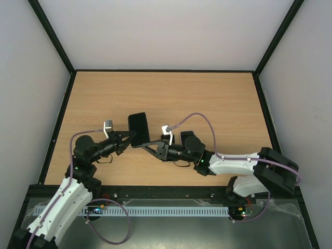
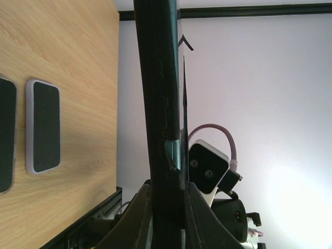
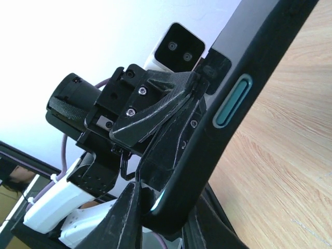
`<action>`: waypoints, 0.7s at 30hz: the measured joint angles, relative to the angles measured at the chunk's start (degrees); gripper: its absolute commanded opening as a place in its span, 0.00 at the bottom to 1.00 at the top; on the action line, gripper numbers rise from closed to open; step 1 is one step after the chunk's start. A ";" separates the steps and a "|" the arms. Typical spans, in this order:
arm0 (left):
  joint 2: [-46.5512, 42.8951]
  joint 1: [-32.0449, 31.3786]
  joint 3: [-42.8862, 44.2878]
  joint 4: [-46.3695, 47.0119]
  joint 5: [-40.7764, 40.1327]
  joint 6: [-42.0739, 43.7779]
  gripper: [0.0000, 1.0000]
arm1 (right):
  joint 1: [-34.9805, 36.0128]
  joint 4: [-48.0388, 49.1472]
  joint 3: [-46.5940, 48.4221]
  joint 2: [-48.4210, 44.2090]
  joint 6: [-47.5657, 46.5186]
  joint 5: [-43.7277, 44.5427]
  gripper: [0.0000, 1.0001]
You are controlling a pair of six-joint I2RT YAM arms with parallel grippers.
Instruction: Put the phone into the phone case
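Note:
A black phone case (image 1: 138,128) with a teal side button (image 3: 234,100) is held off the table between both arms. My left gripper (image 1: 129,139) is shut on one end of it, and it stands edge-on between the fingers in the left wrist view (image 2: 155,78). My right gripper (image 1: 146,144) is shut on the case's lower corner (image 3: 171,205). A thin grey-teal slab, apparently the phone (image 2: 177,148), shows inside the case's rim, and a grey strip of it shows in the right wrist view (image 3: 232,28). How far it sits in is hidden.
Two flat phone-like devices lie on the wooden table (image 1: 218,98): one with a pale lavender rim (image 2: 42,126), one cut off by the frame edge (image 2: 4,136). A black slab (image 1: 187,136) lies just behind my right wrist. Black frame posts edge the table.

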 measured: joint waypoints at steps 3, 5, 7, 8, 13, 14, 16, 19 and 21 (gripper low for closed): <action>-0.15 0.00 -0.48 2.29 0.66 -1.33 0.02 | 0.17 0.37 -0.11 -0.68 -1.57 0.07 0.04; -0.15 0.00 -0.90 3.32 1.09 -2.12 0.02 | 0.20 0.35 -0.15 -0.87 -2.99 0.09 0.03; -0.17 0.00 -1.09 3.96 1.31 -2.49 0.02 | 0.24 0.22 -0.17 -1.14 -5.05 0.09 0.03; -0.26 0.00 -1.09 4.20 1.40 -2.69 0.02 | 0.26 0.15 -0.15 -1.31 -6.34 0.04 0.03; -0.52 0.00 -1.36 5.92 1.97 -3.41 0.02 | 0.31 -1.49 0.55 -2.14 -14.16 -0.72 0.05; -0.59 0.07 -1.42 6.29 2.05 -3.48 0.02 | 0.28 -2.03 0.81 -2.32 -15.78 -0.96 0.04; -0.81 0.11 -1.44 6.97 2.25 -3.58 0.02 | 0.13 -2.97 1.18 -2.75 -19.63 -1.79 0.04; -0.94 0.11 -1.46 7.34 2.84 -4.07 0.02 | 0.09 -5.29 1.49 -3.52 -25.79 -3.37 0.04; -0.79 0.24 -1.68 7.32 3.26 -4.37 0.02 | 0.00 -8.04 1.88 -3.72 -30.88 -4.37 0.04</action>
